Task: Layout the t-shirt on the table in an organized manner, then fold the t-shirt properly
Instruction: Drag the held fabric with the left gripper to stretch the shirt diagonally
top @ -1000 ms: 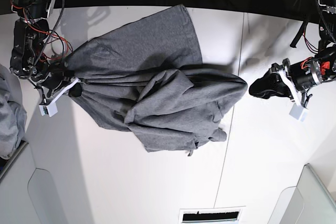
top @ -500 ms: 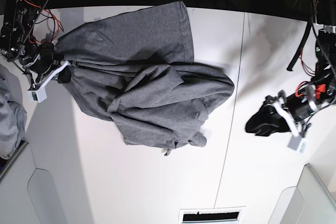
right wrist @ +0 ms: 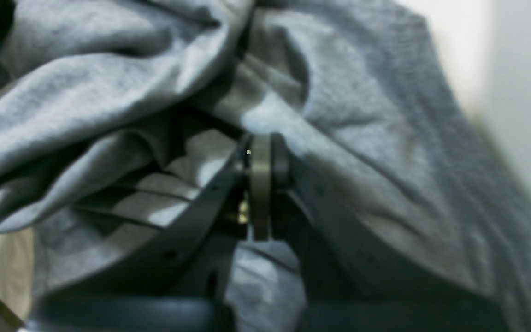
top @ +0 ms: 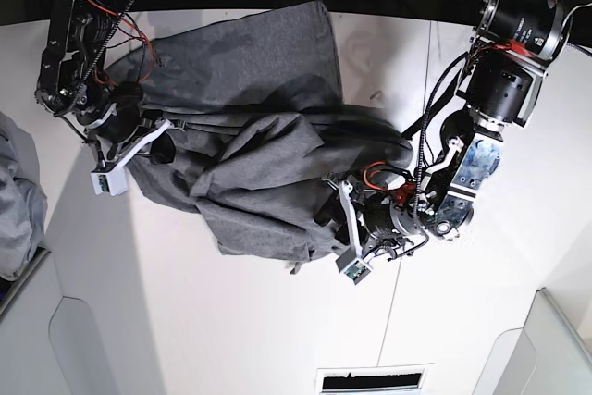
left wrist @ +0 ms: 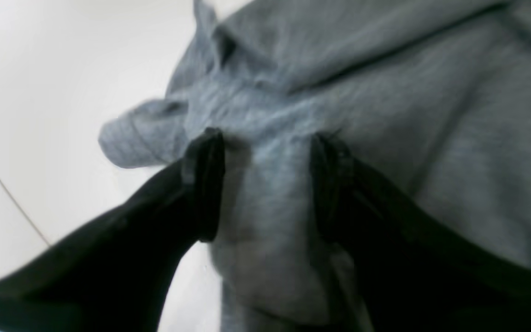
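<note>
Your left gripper [left wrist: 265,184] stands with its black jaws spread wide, and a fold of the heather mid-grey cotton t-shirt [top: 250,127] bulges up between them; the cloth touches both inner faces, but the jaws are not pinched together on it. Just beyond the tips the fabric rises in soft ridges, and to the left of that gripper a rolled hem end sticks out over the bare surface.

In the base view you can see this gripper [top: 344,228] low against the bunched near edge of the shirt, with the arm's cables looping right behind it.

Your right gripper [right wrist: 261,184] is clamped tight, its two jaws pressed flat together with a thin layer of the grey shirt caught between them. Around it the fabric is gathered in deep, shadowed creases, draping away on both sides. In the base view that gripper [top: 139,136] sits at the shirt's opposite edge.

The shirt lies crumpled on the wide matte white table [top: 231,321] between your two grippers, partly folded over itself. A paler bluish-grey heap of cloth [top: 17,201] rests well apart, beyond the right gripper.
</note>
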Controlling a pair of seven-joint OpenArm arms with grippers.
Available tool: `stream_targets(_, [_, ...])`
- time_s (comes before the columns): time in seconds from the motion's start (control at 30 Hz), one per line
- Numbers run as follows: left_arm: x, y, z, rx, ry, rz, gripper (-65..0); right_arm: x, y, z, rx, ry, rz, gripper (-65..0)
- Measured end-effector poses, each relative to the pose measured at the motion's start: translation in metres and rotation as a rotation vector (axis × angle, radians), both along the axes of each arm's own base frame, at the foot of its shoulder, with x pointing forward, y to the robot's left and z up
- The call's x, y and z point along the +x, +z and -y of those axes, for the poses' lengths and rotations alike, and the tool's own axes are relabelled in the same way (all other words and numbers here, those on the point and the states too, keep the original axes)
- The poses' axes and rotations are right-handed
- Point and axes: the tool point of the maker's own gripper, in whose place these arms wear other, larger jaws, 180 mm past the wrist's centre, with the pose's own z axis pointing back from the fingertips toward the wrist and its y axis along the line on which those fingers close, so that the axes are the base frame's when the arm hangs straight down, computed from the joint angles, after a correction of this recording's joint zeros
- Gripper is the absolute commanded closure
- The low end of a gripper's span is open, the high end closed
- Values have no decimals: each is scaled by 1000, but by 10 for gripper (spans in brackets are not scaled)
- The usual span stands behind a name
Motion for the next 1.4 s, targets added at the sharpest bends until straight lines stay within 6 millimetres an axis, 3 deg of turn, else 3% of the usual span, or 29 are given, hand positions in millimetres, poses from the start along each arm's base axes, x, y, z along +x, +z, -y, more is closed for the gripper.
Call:
stream_targets(0.1, [9, -6, -8, 3, 29, -22, -322, -1, -1, 2, -6, -1, -3, 0])
stream_targets(0.17, [4, -11, -6, -4, -10, -44, -308, -1, 0, 1, -3, -1, -1, 0])
stream_targets(0.2, [2, -15, -7, -2, -12, -55, -257, 0, 0, 1, -1, -2, -1, 0])
stream_targets(0.27, [-3, -21, -8, -3, -11, -62, -50, -1, -1, 1, -3, -2, -2, 0])
stream_targets(0.3, [-4, -24, -9, 12, -16, -63, 0, -1, -2, 2, -9, -1, -6, 0])
stream_targets(0.4, [4, -15, -9, 8, -18, -41, 0, -10, -20, 4, -22, 1, -61, 0])
stream_targets(0.53, [37, 22, -21, -16, 25, 40, 0, -19, -39, 3, -13, -6, -98, 0])
stream_targets(0.67, [67, 64, -66, -1, 109, 115, 0, -24, -43, 13, -45, -2, -109, 0])
stream_targets(0.73, [75, 80, -79, 11, 119, 139, 0, -28, -44, 21, -54, -5, -111, 0])
stream_targets(0.9, [83, 94, -103, 46, 148, 165, 0, -33, -43, 44, -81, -11, -115, 0])
stream_targets(1.07, [88, 104, -160, 119, 287, 189, 0, -39, -44, 55, -92, -16, -123, 0])
stream_targets(1.17, [87, 103, -162, 126, 289, 183, 0, -39, -45, 54, -93, -14, -129, 0])
stream_targets(1.33, [91, 108, -144, 104, 274, 183, -197, -39, -44, 53, -83, -16, -127, 0])
stream_targets(1.4, [85, 102, -144, 84, 284, 129, -236, -38, -42, 51, -63, -20, -125, 0])
